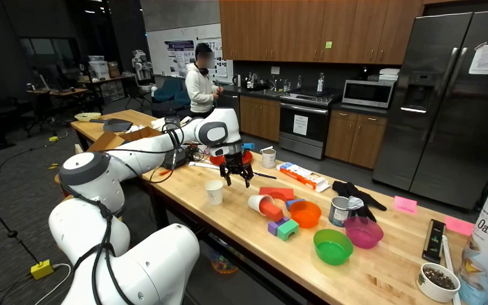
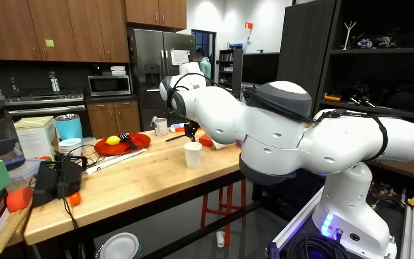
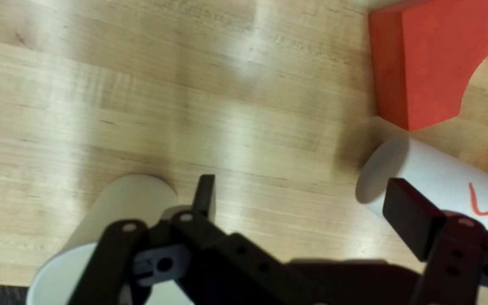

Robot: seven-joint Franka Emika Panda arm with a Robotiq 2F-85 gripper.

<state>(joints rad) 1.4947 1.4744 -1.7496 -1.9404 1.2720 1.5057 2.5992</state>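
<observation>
My gripper (image 1: 238, 184) is open and empty above the wooden table, fingers pointing down. In the wrist view its fingertips (image 3: 301, 192) are wide apart with bare wood between them. A white paper cup (image 1: 214, 192) stands upright beside the gripper; it also shows in an exterior view (image 2: 193, 156) and at lower left in the wrist view (image 3: 127, 207). Another white cup (image 1: 256, 203) lies on its side, with a red block (image 1: 272, 211) at its mouth. In the wrist view this lying cup (image 3: 443, 182) is behind the right finger. A red arch block (image 3: 434, 67) lies near it.
Purple (image 1: 273, 228), green (image 1: 287, 229) and blue (image 1: 293, 204) blocks lie near the orange bowl (image 1: 305, 214). Green (image 1: 333, 248) and magenta (image 1: 363, 233) bowls, a grey can (image 1: 338, 212) and a black glove (image 1: 356, 195) stand farther along. A red plate (image 2: 140, 141) is at the other end.
</observation>
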